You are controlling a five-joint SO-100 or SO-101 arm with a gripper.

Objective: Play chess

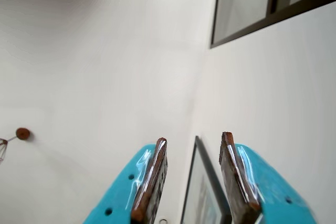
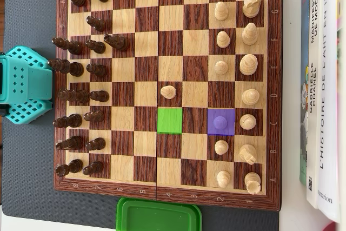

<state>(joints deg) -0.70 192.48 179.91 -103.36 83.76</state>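
A wooden chessboard [image 2: 162,193] fills the overhead view. Dark pieces [image 2: 81,96] stand in two columns at its left, light pieces [image 2: 248,63] at its right. One light pawn [image 2: 168,91] stands forward near the middle. One dark piece [image 2: 115,40] stands one column ahead of the dark rows. A light pawn [image 2: 220,123] sits on a purple-tinted square. A green-tinted square [image 2: 170,120] two squares to its left is empty. The teal arm [image 2: 21,85] sits at the board's left edge. In the wrist view my gripper [image 1: 194,138] is open and empty, pointing up.
A green plastic lid or box [image 2: 158,215] lies against the board's lower edge. Books [image 2: 324,90] lie along the right side. The board rests on a grey mat [image 2: 27,177]. The wrist view shows a white wall, a picture frame [image 1: 202,192] and a window [image 1: 252,3].
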